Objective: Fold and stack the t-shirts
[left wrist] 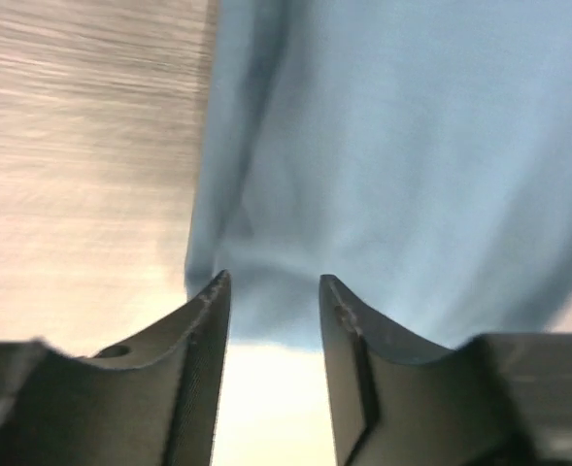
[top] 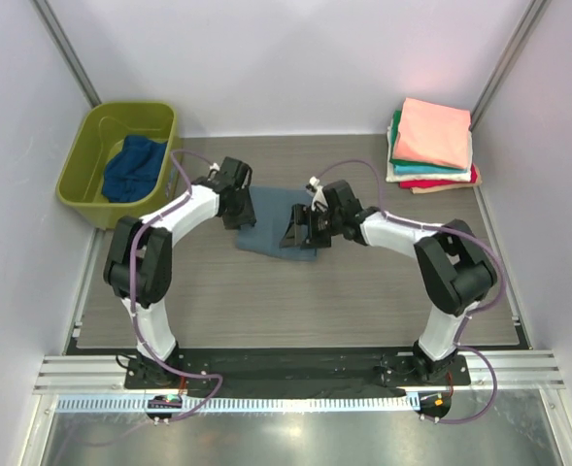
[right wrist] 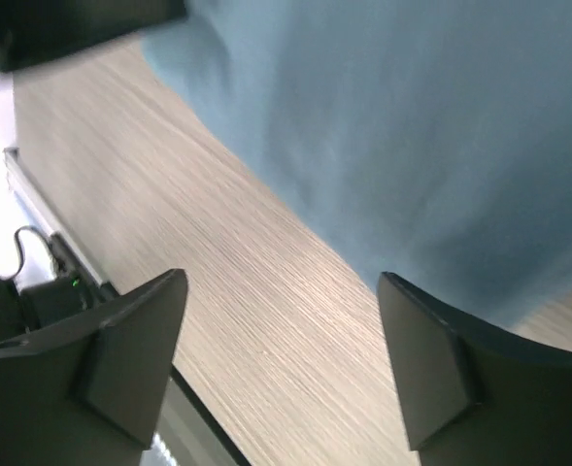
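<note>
The grey-blue shirt (top: 271, 236) lies mid-table as a compact, partly folded shape, with one gripper at each end of it. The left gripper (left wrist: 274, 283) stands part-way open at the shirt's left edge with nothing between its fingers. The cloth begins just past the tips. The right gripper (right wrist: 284, 277) is spread wide and empty over the shirt's right edge. We judge that we are between grasps on a fold of this shirt. To do it well, we should bring both grippers onto matching points of the same edge and pinch all the layers there, not just the top one. Then we should lift together and evenly, so the cloth carries across without skewing or dragging the lower half. Uneven lifting would likely leave a crooked packet. The finished stack (top: 431, 146) sits at the far right corner, salmon pink shirt (top: 433, 131) on top, and the navy shirt (top: 135, 167) waits in the tub (top: 77, 165).
</note>
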Robot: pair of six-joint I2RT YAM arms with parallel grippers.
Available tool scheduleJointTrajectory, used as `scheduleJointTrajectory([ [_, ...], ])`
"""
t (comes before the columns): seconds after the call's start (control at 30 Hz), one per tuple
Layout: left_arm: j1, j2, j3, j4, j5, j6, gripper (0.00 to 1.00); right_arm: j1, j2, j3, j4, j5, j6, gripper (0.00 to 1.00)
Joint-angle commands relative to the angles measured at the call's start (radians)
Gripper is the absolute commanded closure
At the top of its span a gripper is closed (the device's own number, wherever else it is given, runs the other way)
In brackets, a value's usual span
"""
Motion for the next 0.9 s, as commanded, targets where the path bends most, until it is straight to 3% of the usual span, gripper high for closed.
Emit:
scheduleJointTrajectory([
  [0.0,-0.066,-0.151,0.134,-0.206,-0.199,0.04,0.55,-0.024,-0.11,0.143,-0.208,0.133,-0.121,0.12],
  [0.17,-0.128,-0.239,0.309,-0.465,-0.237,0.085,0.48,-0.147,-0.104,0.189,-0.268,0.145,-0.107,0.04],
  [0.27,-0.14,-0.317,0.316,-0.55,-0.291,0.135,0.47,-0.201,-0.071,0.211,-0.281,0.197,-0.116,0.03],
  [0.47,-0.14,-0.438,0.155,-0.527,-0.464,0.208,0.41,-0.252,0.071,0.309,-0.298,0.228,-0.138,0.02],
  [0.73,-0.14,-0.397,0.052,-0.507,-0.469,0.191,0.44,-0.27,0.3,0.456,-0.279,0.208,-0.138,0.02],
  [0.87,-0.131,-0.409,0.029,-0.489,-0.472,0.203,0.44,-0.265,0.364,0.444,-0.207,0.144,-0.09,0.04],
])
